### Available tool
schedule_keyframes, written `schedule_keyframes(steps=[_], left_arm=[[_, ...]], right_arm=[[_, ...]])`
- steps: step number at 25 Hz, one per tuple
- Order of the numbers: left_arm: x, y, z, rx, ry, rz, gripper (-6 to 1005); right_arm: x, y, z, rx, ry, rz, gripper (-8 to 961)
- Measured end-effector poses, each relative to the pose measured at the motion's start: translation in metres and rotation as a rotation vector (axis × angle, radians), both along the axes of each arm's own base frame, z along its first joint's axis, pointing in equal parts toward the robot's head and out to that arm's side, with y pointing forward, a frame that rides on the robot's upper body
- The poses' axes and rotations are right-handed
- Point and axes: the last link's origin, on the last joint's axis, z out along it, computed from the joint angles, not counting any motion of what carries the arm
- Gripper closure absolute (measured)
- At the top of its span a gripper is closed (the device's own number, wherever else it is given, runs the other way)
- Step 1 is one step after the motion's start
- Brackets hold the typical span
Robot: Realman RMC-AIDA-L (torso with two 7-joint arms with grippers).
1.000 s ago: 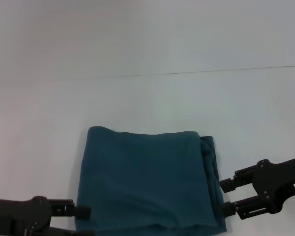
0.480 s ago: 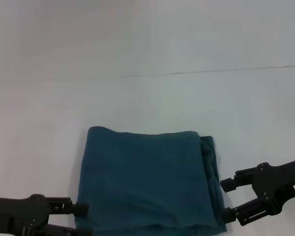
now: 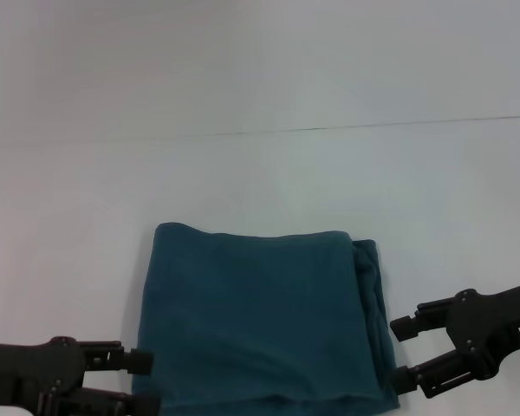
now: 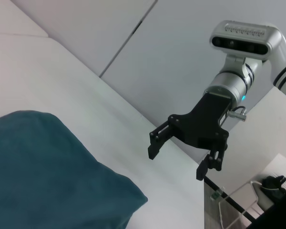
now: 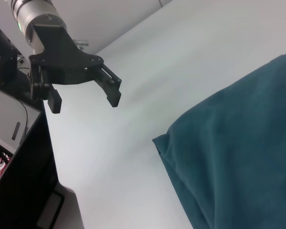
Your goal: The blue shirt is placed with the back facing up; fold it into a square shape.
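**Blue shirt lies folded, both my grippers off it**

Blue shirt (image 3: 260,316) sits on the white table (image 3: 260,173) as a compact, nearly square packet, low in my head view, at about 6 o'clock from the table's middle. Its plain teal side faces up; I see no lettering. The packet's far edge and the edge on my left run clean and straight, while the edge on my right shows stacked layers with a few soft creases, which I read as the side where the folds meet.

My left gripper (image 3: 143,381) hovers at the packet's 8 o'clock corner, just beside the cloth, its two fingers spread apart and holding nothing. My right gripper (image 3: 403,354) stands at the 4 o'clock corner, also just beside the fabric, fingers parted wide with nothing between them. The wrist views bear this out: each shows the other arm's gripper, right (image 4: 186,150) and left (image 5: 83,98), in the air above the bare table with its fingers apart.

I judge the fold to be essentially done: the shape already reads as a square. Both grippers sit at the near corners, a little above the table, probably because those are the corners one would let go of after a fold. If anything is left, it is tidying the layered right edge.
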Motion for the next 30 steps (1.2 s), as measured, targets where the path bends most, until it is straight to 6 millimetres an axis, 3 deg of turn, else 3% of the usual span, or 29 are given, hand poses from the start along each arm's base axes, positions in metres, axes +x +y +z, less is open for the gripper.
schedule_keyframes(steps=[30], left_arm=[[-0.0078, -0.0028, -0.0064, 0.023, 0.011, 0.032, 123]], right_arm=[[-0.0001, -0.0001, -0.0028, -0.007, 0.000, -0.019, 23]])
